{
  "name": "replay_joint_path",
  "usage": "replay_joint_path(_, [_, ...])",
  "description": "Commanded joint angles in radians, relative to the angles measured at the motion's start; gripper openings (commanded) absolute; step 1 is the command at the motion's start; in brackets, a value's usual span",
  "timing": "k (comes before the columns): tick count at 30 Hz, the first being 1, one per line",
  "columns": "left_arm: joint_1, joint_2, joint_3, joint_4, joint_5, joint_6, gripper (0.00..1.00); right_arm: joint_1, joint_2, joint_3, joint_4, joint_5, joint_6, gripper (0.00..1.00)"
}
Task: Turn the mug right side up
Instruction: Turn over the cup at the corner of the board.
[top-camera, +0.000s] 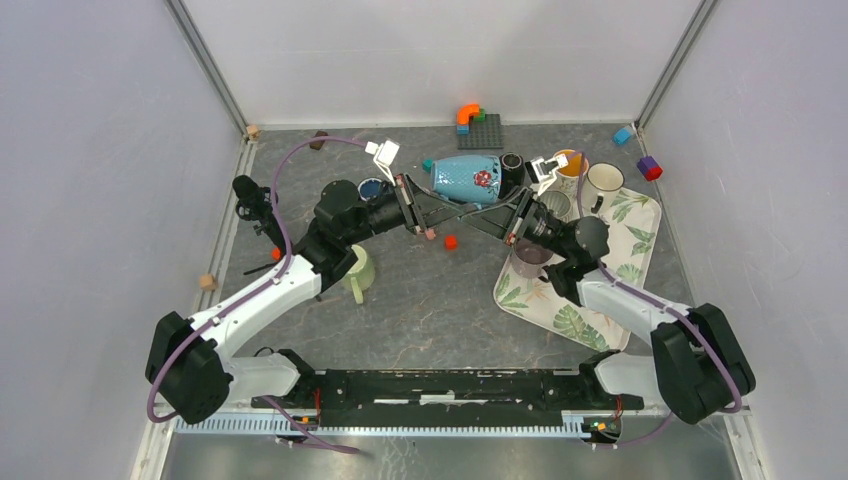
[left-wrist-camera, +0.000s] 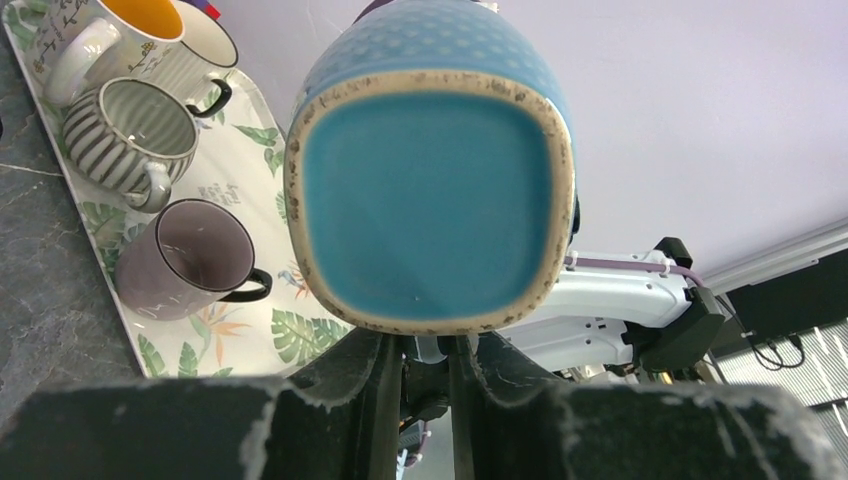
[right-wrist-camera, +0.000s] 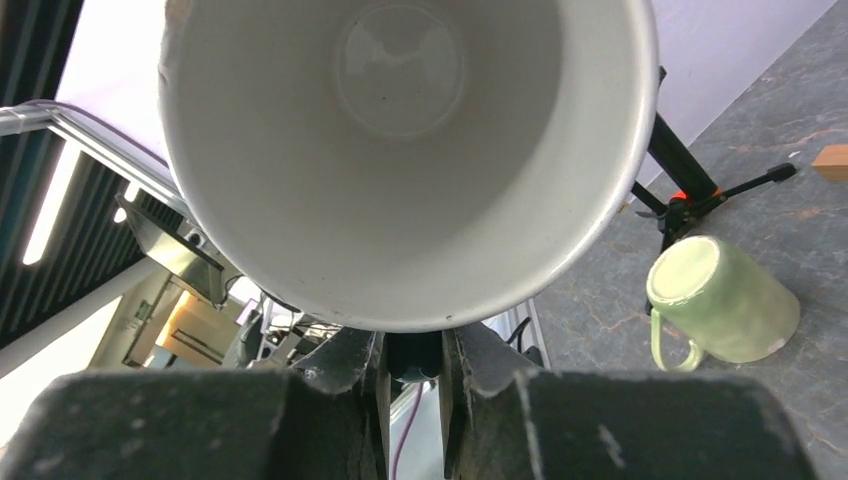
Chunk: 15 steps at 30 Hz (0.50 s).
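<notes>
A blue mug with a flower pattern (top-camera: 466, 180) is held on its side above the table, base to the left and mouth to the right. My left gripper (top-camera: 455, 207) and right gripper (top-camera: 487, 213) meet under its near side, each shut on its handle. In the left wrist view the teal square base (left-wrist-camera: 430, 190) fills the frame above the left gripper (left-wrist-camera: 425, 345). In the right wrist view the white inside (right-wrist-camera: 400, 150) faces the camera above the right gripper (right-wrist-camera: 412, 345). A pale green mug (top-camera: 358, 270) stands upside down on the table beside the left arm; it also shows in the right wrist view (right-wrist-camera: 722, 298).
A leaf-print tray (top-camera: 640, 215) at the right holds a purple mug (top-camera: 530, 258), a striped mug (top-camera: 555, 205), a white mug (top-camera: 603, 182) and an orange-lined mug (top-camera: 570, 163). A dark blue cup (top-camera: 371, 188), a small red block (top-camera: 450, 241) and a black tripod (top-camera: 255, 205) sit on the table.
</notes>
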Motion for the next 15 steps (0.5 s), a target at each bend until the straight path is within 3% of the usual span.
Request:
replay_joint_path(1, [-0.009,-0.02,0.015,0.09,0.002,0.007,0.29,0.009,-0.056,0.068,-0.129,0.041,-0.127,0.0])
replay_joint_path(3, [-0.01,-0.023,0.015,0.091,-0.004,0.007,0.48,0.01,-0.071,0.08,-0.185,0.049,-0.169,0.0])
replay_joint_path(5, [-0.011,-0.024,0.013,0.091,-0.008,0.01,0.61,0.009,-0.088,0.091,-0.242,0.06,-0.208,0.0])
replay_joint_path(11, [-0.01,-0.038,0.016,0.052,-0.02,0.043,0.86,0.009,-0.141,0.116,-0.4,0.109,-0.323,0.0])
replay_joint_path(15, [-0.009,-0.049,0.016,-0.011,-0.032,0.08,1.0,0.01,-0.182,0.166,-0.593,0.171,-0.45,0.0])
